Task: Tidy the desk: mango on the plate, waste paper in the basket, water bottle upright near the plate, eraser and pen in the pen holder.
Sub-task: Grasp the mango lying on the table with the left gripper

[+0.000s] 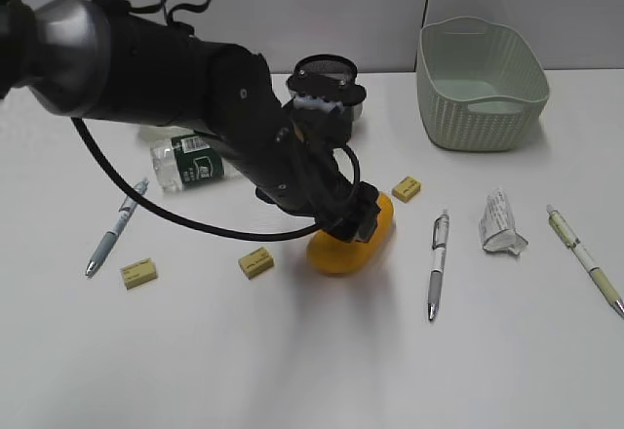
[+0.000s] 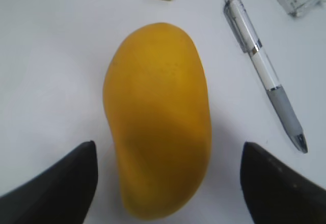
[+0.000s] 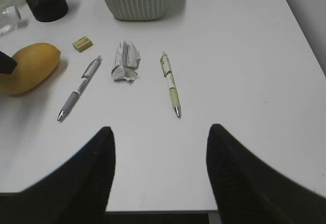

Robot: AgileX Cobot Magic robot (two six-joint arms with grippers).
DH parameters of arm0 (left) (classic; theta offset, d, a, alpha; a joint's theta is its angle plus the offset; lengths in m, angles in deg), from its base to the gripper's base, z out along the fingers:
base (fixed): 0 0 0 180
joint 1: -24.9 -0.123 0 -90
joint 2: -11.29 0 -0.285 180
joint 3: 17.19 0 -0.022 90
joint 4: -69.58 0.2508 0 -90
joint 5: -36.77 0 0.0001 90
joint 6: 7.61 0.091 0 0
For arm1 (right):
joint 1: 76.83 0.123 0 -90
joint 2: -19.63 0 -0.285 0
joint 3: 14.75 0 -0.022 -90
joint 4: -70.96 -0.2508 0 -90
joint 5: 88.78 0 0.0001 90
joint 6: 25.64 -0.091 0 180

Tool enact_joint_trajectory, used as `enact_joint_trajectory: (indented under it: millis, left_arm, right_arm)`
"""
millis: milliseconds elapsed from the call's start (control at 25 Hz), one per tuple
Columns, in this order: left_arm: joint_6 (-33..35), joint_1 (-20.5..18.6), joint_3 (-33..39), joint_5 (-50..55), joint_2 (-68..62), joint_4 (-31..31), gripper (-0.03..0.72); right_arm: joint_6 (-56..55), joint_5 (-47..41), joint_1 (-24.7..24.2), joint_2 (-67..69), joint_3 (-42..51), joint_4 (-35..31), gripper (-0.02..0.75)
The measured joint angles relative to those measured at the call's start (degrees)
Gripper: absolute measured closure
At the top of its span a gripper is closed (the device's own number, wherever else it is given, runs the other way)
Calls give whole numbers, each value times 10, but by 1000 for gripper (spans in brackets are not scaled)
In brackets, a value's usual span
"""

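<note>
The yellow mango lies on the white desk. My left gripper hangs open over it, one finger on each side of its near end and neither touching. The exterior view shows that arm covering much of the mango. The water bottle lies on its side, with a sliver of the plate behind it. The pen holder and basket stand at the back. The waste paper rests between two pens. My right gripper is open over bare desk.
Three yellow erasers are scattered around the mango, and a third pen lies at the left. The desk's front edge sits just under the right gripper's fingers.
</note>
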Motion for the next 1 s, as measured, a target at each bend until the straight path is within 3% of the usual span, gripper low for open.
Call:
enact_joint_trajectory:
  millis: [1000]
  left_arm:
    - [0, 0, 0, -44, -33, -1, 18]
  right_arm:
    - [0, 0, 0, 0, 0, 0, 279]
